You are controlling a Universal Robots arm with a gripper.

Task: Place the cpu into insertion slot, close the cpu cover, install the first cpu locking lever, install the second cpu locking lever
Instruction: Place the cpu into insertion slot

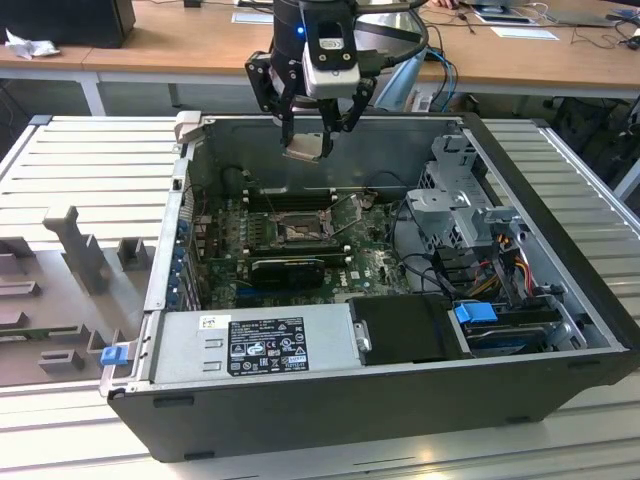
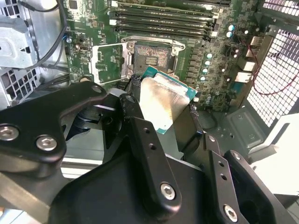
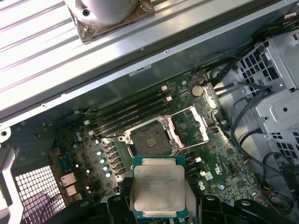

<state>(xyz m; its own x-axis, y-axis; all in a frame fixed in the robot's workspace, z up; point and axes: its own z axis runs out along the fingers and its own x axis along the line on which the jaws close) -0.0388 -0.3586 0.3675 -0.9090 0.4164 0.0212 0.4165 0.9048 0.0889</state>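
The hand (image 1: 316,133) grips the cpu (image 1: 305,150) and hangs above the open computer case (image 1: 400,412), well apart from the insertion slot (image 3: 149,140). The slot at mid-motherboard (image 1: 372,252) is empty, and the cpu cover (image 3: 196,123) stands raised. Judged status: placement, cover closing and both locking steps are not yet done.

cpu (image 2: 169,100) corner hidden behind pincer (image 2: 162,96) finger (image 2: 139,120), pincer body cut off

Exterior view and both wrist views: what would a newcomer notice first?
The gripper, shut on the cpu, hangs above the open computer case in the exterior view. Below, on the green board, the insertion slot lies bare, with the cpu cover flipped open beside it in both wrist views.
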